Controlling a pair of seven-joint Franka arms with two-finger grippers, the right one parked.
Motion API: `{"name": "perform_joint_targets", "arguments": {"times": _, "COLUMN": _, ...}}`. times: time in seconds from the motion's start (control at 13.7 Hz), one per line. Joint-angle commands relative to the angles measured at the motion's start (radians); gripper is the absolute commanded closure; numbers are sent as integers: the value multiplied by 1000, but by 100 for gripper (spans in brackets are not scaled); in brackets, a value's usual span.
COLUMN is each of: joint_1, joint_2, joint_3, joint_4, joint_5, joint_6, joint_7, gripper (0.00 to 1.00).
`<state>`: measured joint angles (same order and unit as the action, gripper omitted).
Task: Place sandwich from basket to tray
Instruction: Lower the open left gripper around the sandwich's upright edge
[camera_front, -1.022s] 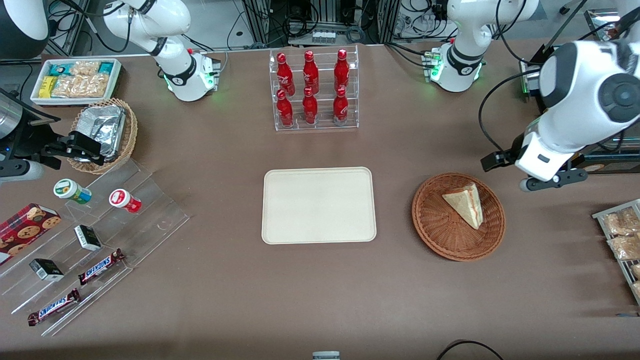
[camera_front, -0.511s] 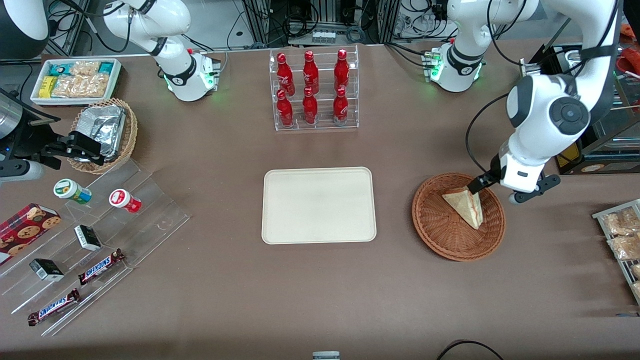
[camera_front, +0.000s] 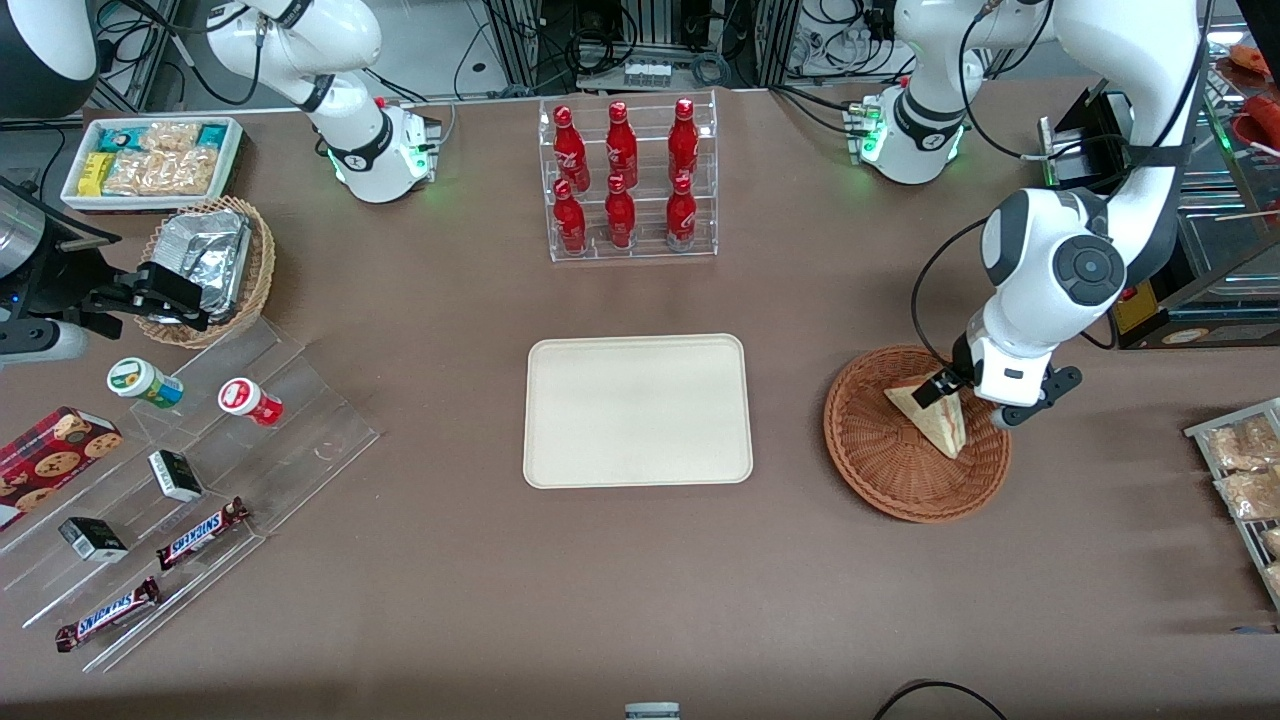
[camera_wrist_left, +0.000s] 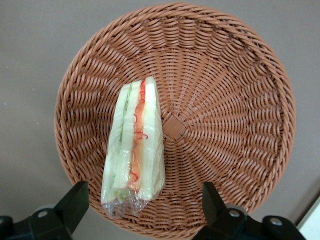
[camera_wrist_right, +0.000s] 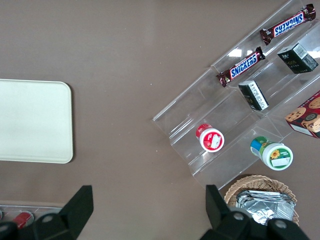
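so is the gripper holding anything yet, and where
Nothing held: the gripper hangs open above the sandwich in the basket.

Clear acrylic rack (camera_front: 632, 180) holding six red bottles in two rows, standing farthest from the front camera at mid-table. White bin (camera_front: 152, 160) of snack packets toward the parked arm's end; just nearer the camera, tan wicker basket (camera_front: 262, 260) with foil-wrapped packets (camera_front: 207, 252). Clear stepped display (camera_front: 190, 480) nearer still, carrying a green-lidded cup (camera_front: 143, 382), a red-lidded cup (camera_front: 248, 401), two small dark boxes (camera_front: 175, 474), two Snickers bars (camera_front: 200, 533). Cookie box (camera_front: 50, 460) beside the display. Wire rack of pale snack packets (camera_front: 1240, 475) at the working arm's end of the brown table (camera_front: 450, 600).
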<state>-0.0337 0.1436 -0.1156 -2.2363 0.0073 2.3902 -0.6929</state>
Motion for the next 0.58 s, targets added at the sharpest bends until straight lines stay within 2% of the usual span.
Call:
{"name": "perform_joint_targets", "arguments": {"times": 0.0, "joint_1": 8, "joint_2": -16, "joint_3": -7, "joint_4": -43, "joint_5": 23, "joint_6": 41, "joint_7": -28, "gripper": 0}}
{"name": "perform_joint_targets", "arguments": {"times": 0.22, "joint_1": 11, "joint_2": -15, "joint_3": -6, "joint_4": -68, "joint_5": 23, "joint_6": 53, "joint_7": -30, "gripper": 1}}
{"name": "perform_joint_targets", "arguments": {"times": 0.29, "joint_1": 21, "joint_2": -15, "joint_3": -7, "joint_4": -90, "joint_5": 23, "joint_6": 82, "joint_7": -31, "gripper": 5}}
{"name": "perform_joint_targets", "arguments": {"times": 0.44, "joint_1": 23, "joint_2": -13, "joint_3": -6, "joint_4": -121, "joint_5": 23, "joint_6": 133, "joint_7": -34, "gripper": 16}}
{"name": "perform_joint_targets", "arguments": {"times": 0.51, "joint_1": 25, "joint_2": -3, "joint_3": -6, "joint_4": -129, "joint_5": 22, "joint_6": 159, "joint_7": -43, "gripper": 28}}
